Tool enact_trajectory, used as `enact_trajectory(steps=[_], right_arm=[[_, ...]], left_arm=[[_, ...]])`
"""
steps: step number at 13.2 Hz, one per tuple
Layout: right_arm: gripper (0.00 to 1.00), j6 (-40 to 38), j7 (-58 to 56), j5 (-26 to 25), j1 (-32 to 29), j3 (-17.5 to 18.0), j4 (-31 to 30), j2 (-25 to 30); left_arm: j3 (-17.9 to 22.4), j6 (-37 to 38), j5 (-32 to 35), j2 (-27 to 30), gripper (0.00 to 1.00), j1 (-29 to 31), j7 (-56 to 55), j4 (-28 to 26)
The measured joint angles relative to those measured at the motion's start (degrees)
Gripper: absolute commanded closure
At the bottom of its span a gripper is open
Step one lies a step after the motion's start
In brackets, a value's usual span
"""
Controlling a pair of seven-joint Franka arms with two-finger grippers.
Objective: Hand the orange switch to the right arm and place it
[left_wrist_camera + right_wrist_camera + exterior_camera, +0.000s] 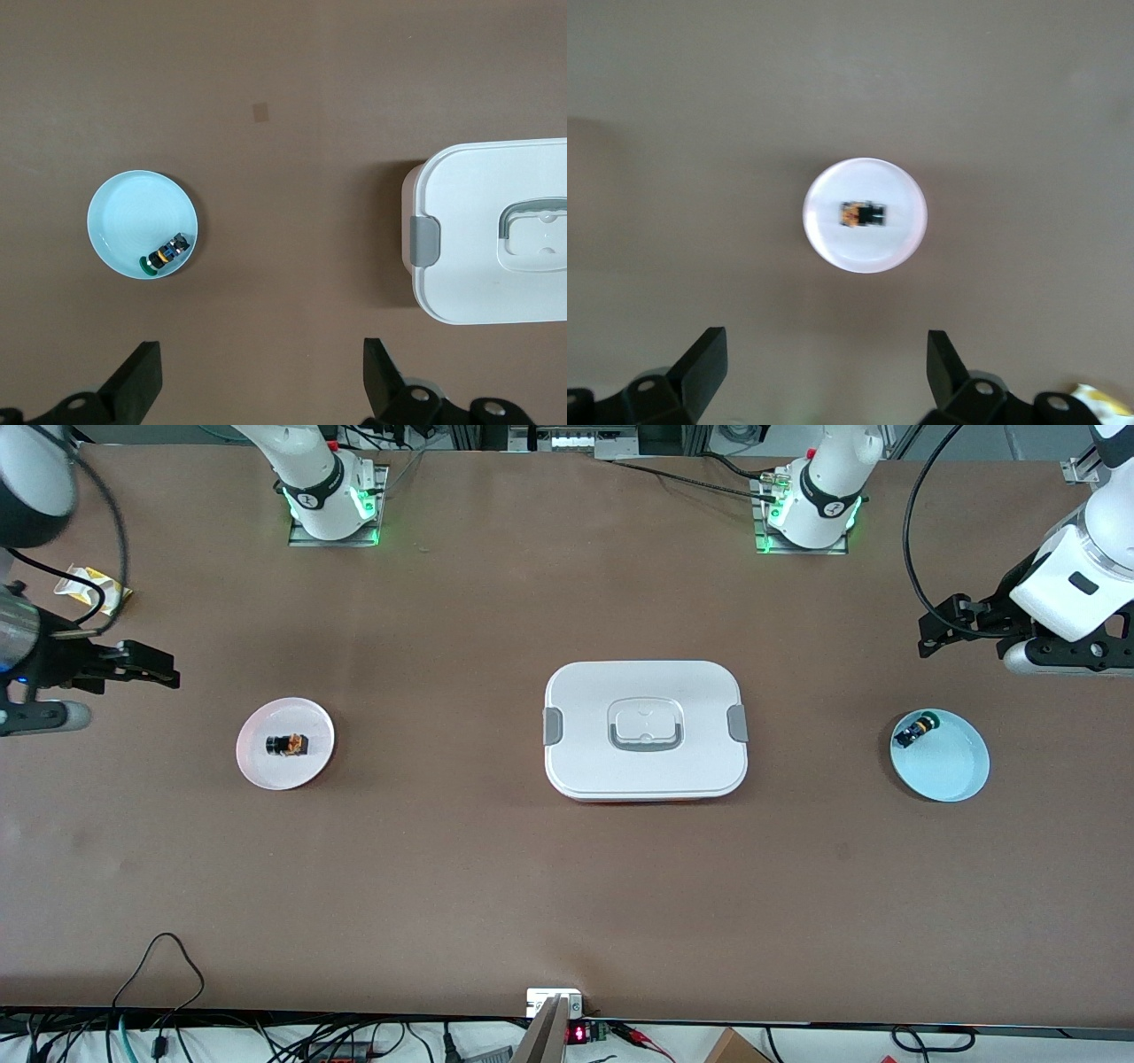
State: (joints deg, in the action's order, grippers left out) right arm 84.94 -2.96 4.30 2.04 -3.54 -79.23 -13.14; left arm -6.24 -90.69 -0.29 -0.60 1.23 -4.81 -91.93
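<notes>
The orange switch (288, 743) lies on its side on a pale pink plate (257, 766) toward the right arm's end of the table. It also shows in the right wrist view (862, 213), on the plate (868, 257). My right gripper (170, 673) is open and empty, in the air over bare table beside that plate, and it shows in its wrist view (824, 363). My left gripper (928, 636) is open and empty over the table at the left arm's end, and it shows in its wrist view (261, 372).
A light blue plate (952, 775) (124, 221) at the left arm's end holds a small black-and-blue part with a green cap (914, 730) (165, 254). A white lidded box (585, 762) (478, 283) stands mid-table. A yellow wrapper (93, 587) lies near the right arm's end.
</notes>
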Motion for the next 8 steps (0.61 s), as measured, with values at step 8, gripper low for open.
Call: enact_trajectory(steps=[8], right_arm=[[0.00,7.52,2.06,-5.44,1.09,-0.25,-4.82,1.24]], left_arm=[[0.01,0.19,0.00,0.00,0.00,0.01,0.00,0.00]])
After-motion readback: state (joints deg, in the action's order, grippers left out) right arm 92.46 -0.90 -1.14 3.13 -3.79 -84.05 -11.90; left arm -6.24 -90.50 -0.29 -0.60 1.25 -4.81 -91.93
